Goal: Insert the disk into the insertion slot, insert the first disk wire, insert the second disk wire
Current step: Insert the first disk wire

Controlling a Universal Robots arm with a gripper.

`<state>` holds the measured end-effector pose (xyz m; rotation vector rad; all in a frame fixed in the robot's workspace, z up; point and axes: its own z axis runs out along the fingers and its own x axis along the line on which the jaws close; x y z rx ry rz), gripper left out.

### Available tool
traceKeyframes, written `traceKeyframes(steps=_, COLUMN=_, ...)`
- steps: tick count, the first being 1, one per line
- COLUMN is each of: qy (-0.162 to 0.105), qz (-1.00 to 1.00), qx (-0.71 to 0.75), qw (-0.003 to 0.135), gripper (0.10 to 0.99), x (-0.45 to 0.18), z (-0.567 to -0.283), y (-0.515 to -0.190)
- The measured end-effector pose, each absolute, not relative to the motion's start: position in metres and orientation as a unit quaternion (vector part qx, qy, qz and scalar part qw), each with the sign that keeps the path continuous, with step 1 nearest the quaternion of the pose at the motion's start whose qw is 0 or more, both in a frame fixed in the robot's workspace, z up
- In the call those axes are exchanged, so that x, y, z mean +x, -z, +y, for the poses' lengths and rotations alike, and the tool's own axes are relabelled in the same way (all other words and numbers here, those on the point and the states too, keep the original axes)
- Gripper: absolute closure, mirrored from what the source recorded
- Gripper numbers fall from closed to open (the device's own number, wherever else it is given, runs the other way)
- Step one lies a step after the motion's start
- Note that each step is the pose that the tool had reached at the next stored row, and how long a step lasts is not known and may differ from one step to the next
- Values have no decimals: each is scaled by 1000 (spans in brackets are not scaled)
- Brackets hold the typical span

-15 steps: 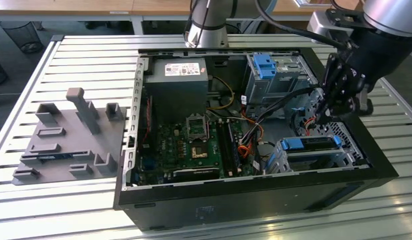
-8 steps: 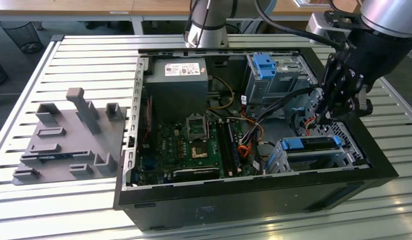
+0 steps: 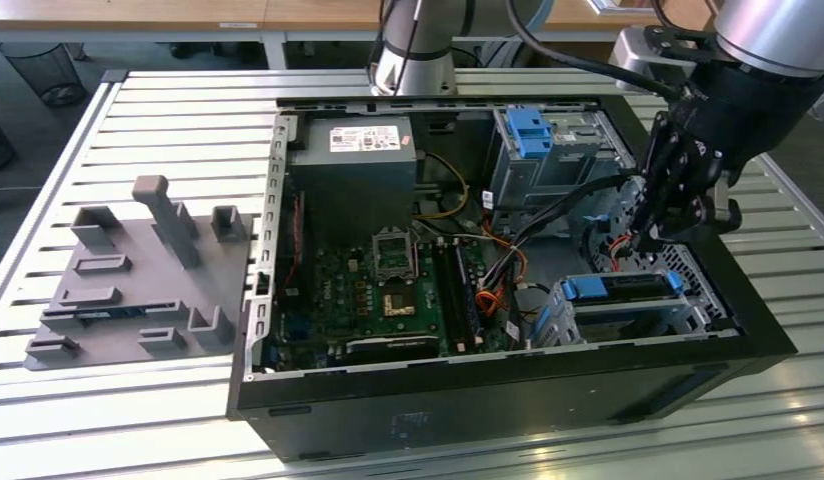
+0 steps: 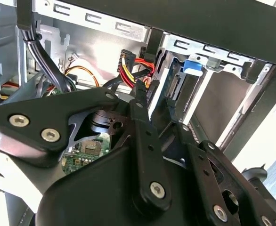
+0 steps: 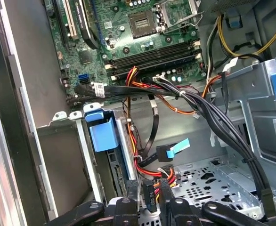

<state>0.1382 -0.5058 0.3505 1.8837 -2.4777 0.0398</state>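
- Gripper (image 5: 147, 187) is part open around the black wire plug (image 5: 150, 200)
- Disk (image 3: 623, 287) already sits in the insertion slot (image 3: 659, 318), near corner of the case (image 3: 492, 400), exterior view's right
- Best keep the plug square to the disk's socket, pushing gently

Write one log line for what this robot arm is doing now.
gripper: part open around wire connector | disk: in insertion slot | place: inside computer case
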Motion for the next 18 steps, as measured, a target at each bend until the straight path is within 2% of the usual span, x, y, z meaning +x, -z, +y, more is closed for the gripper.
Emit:
traceKeyframes(steps=6, qy=-14, qz=-799, qx=601, qw=16, gripper=780, x=139, z=-503, y=-348)
traceKeyframes(steps=8, qy=-14, qz=-799, qx=601, qw=16, gripper=906, x=139, z=-503, y=-348)
traceKeyframes(steps=18, qy=-15, qz=-745, qx=666, qw=14, gripper=918, x=139, z=-503, y=-346)
